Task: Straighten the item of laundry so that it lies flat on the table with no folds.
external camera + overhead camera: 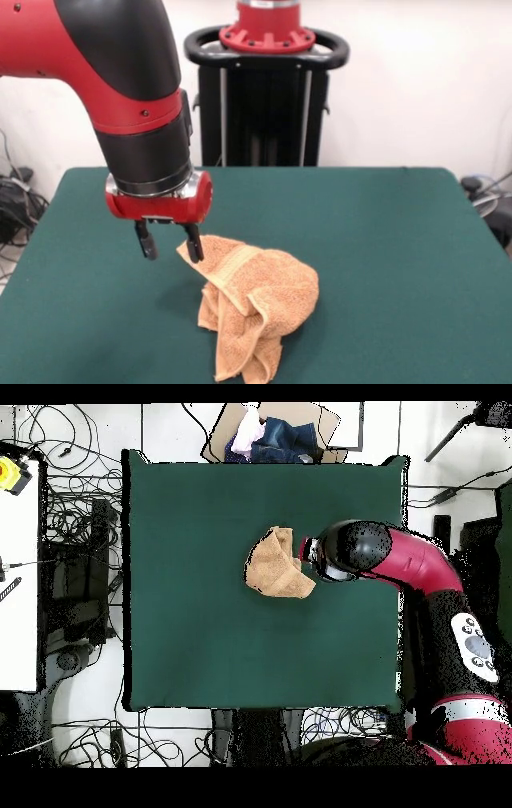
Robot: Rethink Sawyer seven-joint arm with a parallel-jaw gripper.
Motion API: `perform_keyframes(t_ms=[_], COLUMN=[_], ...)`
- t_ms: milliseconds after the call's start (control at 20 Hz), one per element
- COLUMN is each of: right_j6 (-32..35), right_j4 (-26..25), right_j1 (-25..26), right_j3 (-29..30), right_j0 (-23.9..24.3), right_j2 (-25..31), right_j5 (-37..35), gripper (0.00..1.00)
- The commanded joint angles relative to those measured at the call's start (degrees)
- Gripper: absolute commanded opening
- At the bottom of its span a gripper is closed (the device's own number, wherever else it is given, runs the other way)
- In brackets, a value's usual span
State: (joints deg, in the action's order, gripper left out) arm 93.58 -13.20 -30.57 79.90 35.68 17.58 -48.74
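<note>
- Orange-tan towel [256,308] bunched in a crumpled heap near the middle of the green table [384,240], folded over itself.
- One corner of the cloth sticking out behind a finger of the gripper [170,242].
- Jaws parted, with a clear gap between them; not touching that corner, no firm grip visible.
- Red and black arm [400,559] reaching over the heap's edge in the overhead view.
</note>
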Motion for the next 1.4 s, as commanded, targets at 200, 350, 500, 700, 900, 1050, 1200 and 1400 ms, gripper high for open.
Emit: perform_keyframes(t_ms=[200, 350, 500, 700, 900, 1050, 1200, 1400], right_j6=[-2.8, -2.8, -3.7, -4.5, -7.1, -9.7, -11.5, -10.9], right_j4=[-1.7, -1.7, -1.9, -2.6, -3.5, -4.3, -5.2, -5.4], right_j1=[1.4, 1.4, 3.0, 4.9, 6.8, 8.1, 8.8, 8.5], right_j3=[1.0, 1.3, 1.1, 1.2, -0.3, -2.0, -3.6, -4.0], right_j0=[-2.2, -2.0, -1.2, -0.5, 0.4, 1.0, 1.2, 1.2], right_j2=[2.0, 2.2, 2.8, 3.7, 4.9, 6.1, 7.0, 7.2], right_j5=[-5.7, -5.0, -2.8, 1.4, 3.3, 4.6, 5.3, 3.6], gripper=[1.00, 1.00, 1.00, 1.00, 1.00, 1.00, 1.00, 1.00])
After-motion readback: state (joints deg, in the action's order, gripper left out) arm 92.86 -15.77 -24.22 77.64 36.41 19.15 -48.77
